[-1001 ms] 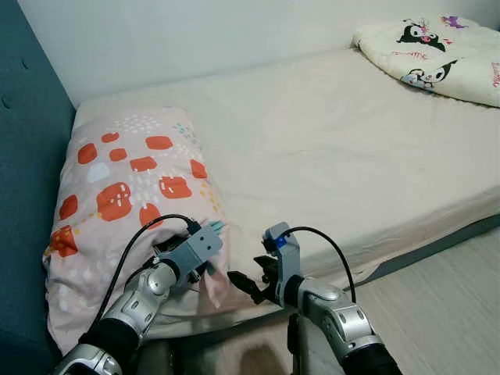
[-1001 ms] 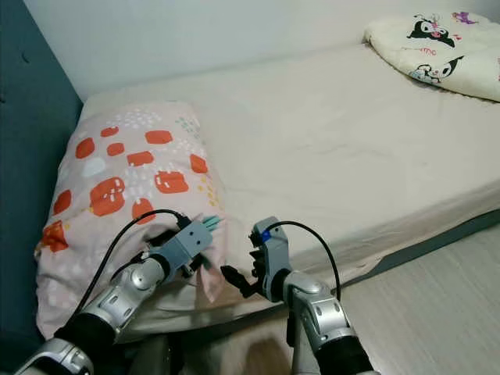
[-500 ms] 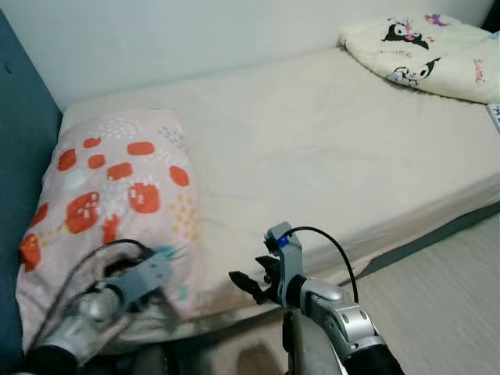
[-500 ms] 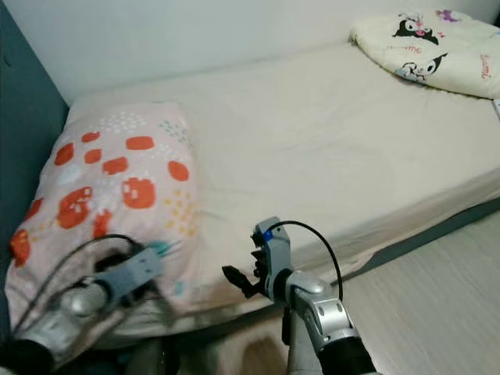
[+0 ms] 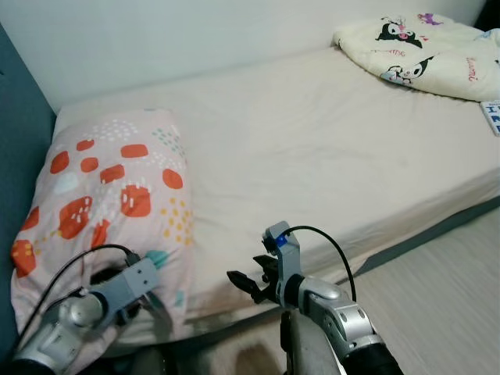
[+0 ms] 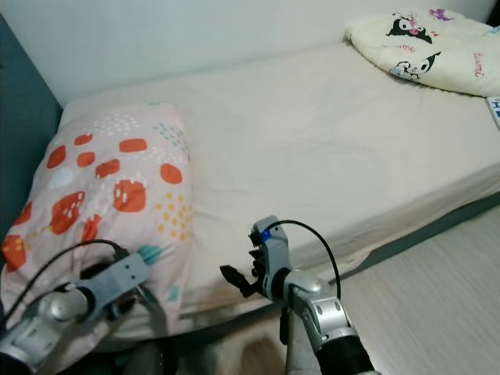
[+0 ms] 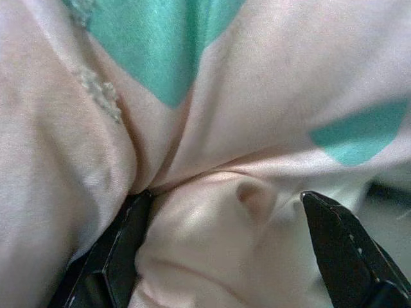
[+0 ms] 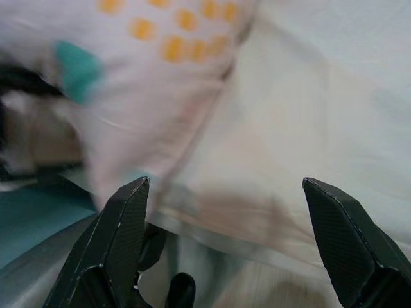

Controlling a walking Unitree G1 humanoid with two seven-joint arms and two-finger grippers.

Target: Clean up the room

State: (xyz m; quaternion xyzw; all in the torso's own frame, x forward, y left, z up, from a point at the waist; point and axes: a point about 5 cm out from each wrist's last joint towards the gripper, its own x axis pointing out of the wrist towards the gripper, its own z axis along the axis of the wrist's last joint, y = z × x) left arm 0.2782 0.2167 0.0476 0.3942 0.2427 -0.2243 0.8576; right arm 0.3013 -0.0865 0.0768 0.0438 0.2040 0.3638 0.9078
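**Left gripper open at the pillow corner; right gripper spread beside it**

1. Pillow [image 5: 109,195]: pink, with red-orange patches, teal marks and yellow dots. You see it at 9 o'clock in the head views, lying at the head end of the bed [image 5: 328,156] against the teal headboard [image 5: 19,156]. Its near corner hangs over the mattress edge.

2. Left gripper [image 7: 221,256]: low at 7 o'clock in the head views, at the pillow's near corner. From the head you cannot make out the fingers against the fabric. Your left wrist view supplies this: a bunched fold of pink cloth with teal patches sits between the two black fingers [image 7: 119,237], which stand wide apart on either side. Jaws are wide open at the pillow.

3. Right gripper [image 5: 244,283]: at 6 o'clock in the head views, just off the mattress edge, apart from the pillow corner. Your right wrist view shows its fingers [image 8: 122,224] spread wide, nothing between them, facing the pillow's dotted corner and the cream sheet, blurred.

4. Blanket [image 5: 422,51]: cream, cartoon-printed, bunched at 1 o'clock on the far end of the bed, well apart from both grippers.

5. Printed item [image 5: 492,116]: white with blue lettering, at 3 o'clock on the bed's edge, cut off by the frame.

6. Floor [image 5: 445,297]: pale wood, at 4 o'clock.
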